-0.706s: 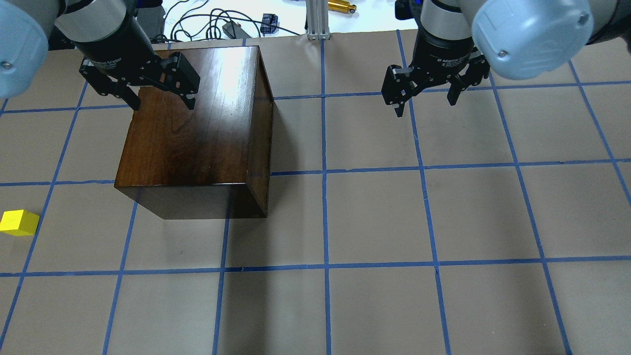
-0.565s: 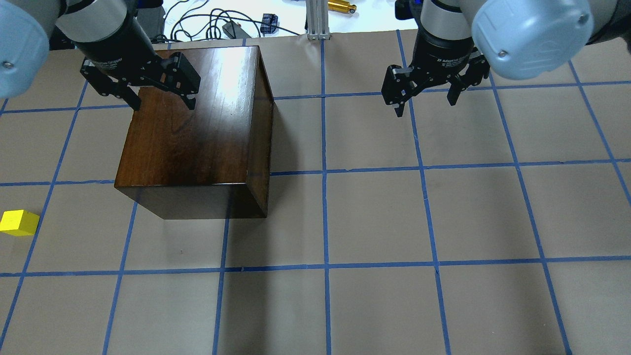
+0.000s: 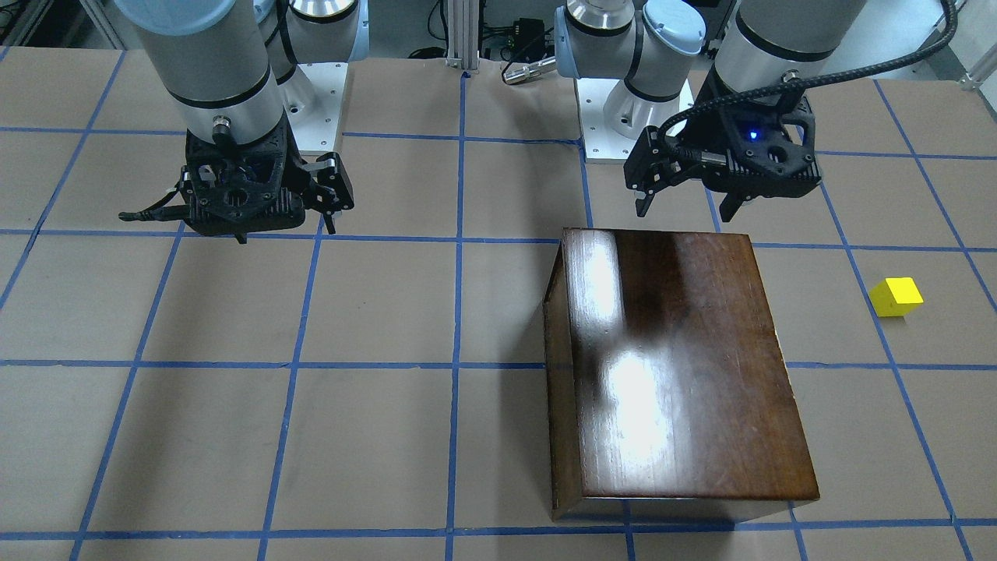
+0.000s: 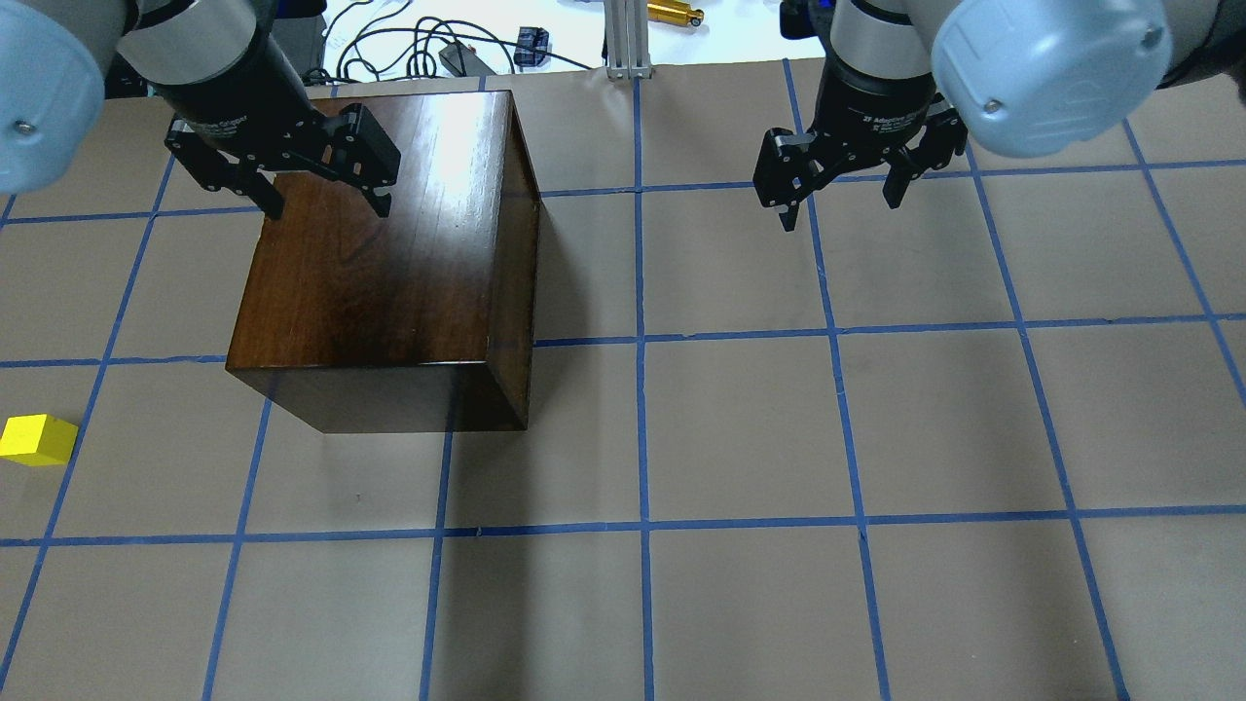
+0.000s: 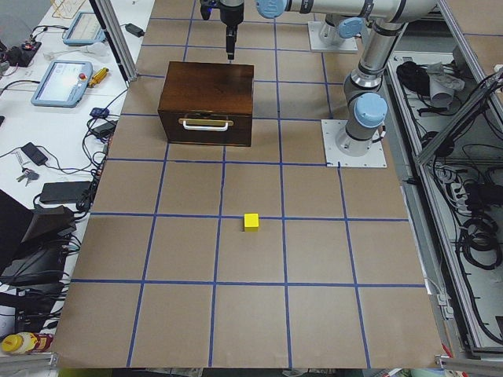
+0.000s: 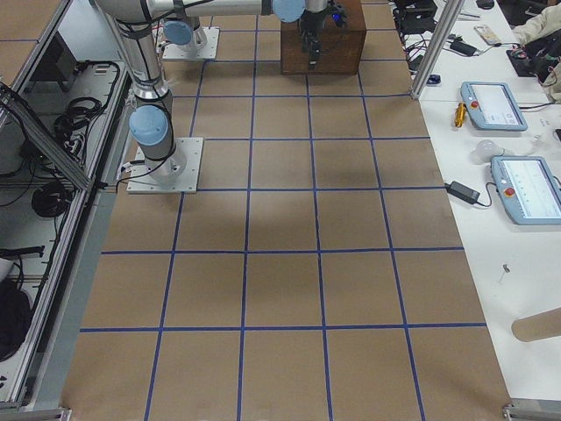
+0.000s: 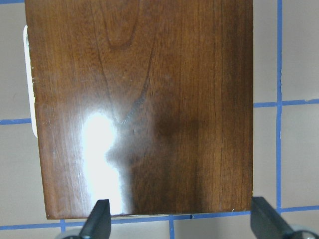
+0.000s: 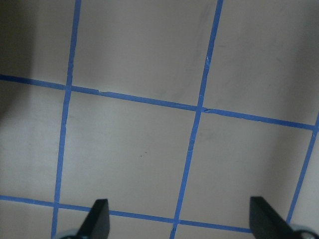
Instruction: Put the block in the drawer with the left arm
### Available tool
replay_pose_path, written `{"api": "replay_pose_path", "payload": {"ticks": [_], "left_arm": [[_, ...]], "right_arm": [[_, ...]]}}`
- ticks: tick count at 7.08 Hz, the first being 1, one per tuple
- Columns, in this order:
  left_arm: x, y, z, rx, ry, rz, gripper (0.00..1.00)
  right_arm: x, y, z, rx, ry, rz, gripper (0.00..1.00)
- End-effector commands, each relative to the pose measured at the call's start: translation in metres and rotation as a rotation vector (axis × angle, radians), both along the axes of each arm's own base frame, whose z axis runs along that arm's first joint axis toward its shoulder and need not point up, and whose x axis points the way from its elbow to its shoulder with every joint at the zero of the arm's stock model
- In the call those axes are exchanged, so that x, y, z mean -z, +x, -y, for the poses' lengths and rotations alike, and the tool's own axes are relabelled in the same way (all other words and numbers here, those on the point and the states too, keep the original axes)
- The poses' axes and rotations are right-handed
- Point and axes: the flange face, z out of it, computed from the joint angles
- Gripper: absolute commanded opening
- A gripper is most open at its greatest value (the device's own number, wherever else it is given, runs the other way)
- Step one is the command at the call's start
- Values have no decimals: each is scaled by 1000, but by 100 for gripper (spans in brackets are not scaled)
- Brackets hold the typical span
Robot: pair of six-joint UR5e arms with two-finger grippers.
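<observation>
The yellow block (image 4: 37, 439) lies on the table near its left edge, also seen in the front view (image 3: 896, 297) and the exterior left view (image 5: 251, 221). The dark wooden box (image 4: 389, 263) stands with its drawer (image 5: 206, 129) shut; the drawer's front, with a white handle, faces the block's side. My left gripper (image 4: 328, 208) is open and empty above the box's near top edge (image 3: 685, 212), looking down on the lid (image 7: 144, 109). My right gripper (image 4: 839, 212) is open and empty above bare table (image 3: 284, 230).
Cables and a gold cylinder (image 4: 675, 13) lie past the table's far edge by an aluminium post (image 4: 628, 39). The arm bases (image 3: 311, 101) stand on the robot's side. Tablets (image 5: 64, 82) lie on the side bench.
My left gripper has shifted slightly to the right over the box's top. The right gripper, box and block have not moved.
</observation>
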Motion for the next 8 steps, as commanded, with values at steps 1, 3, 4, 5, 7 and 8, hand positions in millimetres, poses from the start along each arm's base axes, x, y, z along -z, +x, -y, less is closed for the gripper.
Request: {"api": "replay_pose_path", "payload": {"ticks": [1, 3, 4, 5, 7, 8], "left_arm": [[-1, 0, -1, -1, -2, 2, 100], [-1, 0, -1, -1, -2, 2, 100], [-3, 2, 1, -4, -5, -1, 100], [-4, 9, 5, -10, -8, 1, 100], [2, 51, 13, -81, 24, 1, 100], [6, 69, 18, -46, 32, 1, 100]], "right_arm": [[0, 0, 0, -1, 0, 2, 100], [0, 0, 0, 1, 0, 0, 100], [0, 0, 0, 1, 0, 0, 100], [0, 0, 0, -1, 0, 0, 100], [0, 0, 0, 1, 0, 0, 100], [0, 0, 0, 1, 0, 0, 100]]}}
